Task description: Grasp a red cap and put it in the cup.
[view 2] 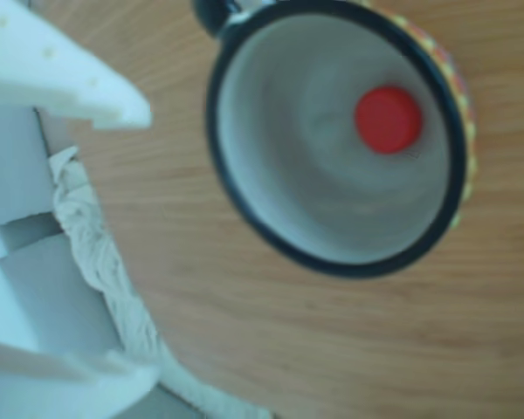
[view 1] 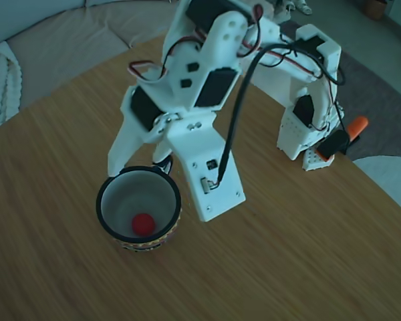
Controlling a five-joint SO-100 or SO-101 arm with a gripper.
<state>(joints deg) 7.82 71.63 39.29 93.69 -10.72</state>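
Setting: a round wooden bench [view 1: 301, 254] with a pale sofa behind it and grey floor to the right in the fixed view.
Cup: the cup [view 1: 108, 190] stands upright on the bench, low and left of centre in the fixed view; its black rim, pale inside and yellow-patterned outside all show.
Red cap: the red cap [view 1: 143, 224] lies on the bottom of the cup, toward one side of the floor; the other view shows it [view 2: 388, 120] the same way, clear of the wall.
Arm: the white arm [view 1: 207, 73] reaches from its base at the right down to the cup's far rim.
Gripper: the gripper [view 2: 113, 236] is empty, its two white fingers set wide apart; in the other view they sit at the left edge, beside the cup.
Key relation: the cup and cap lie to the right of the gripper in the other view, beside it rather than beneath it.
Progress: the placing looks done.
Next move: likely a lift clear, taking care not to nudge the rim.
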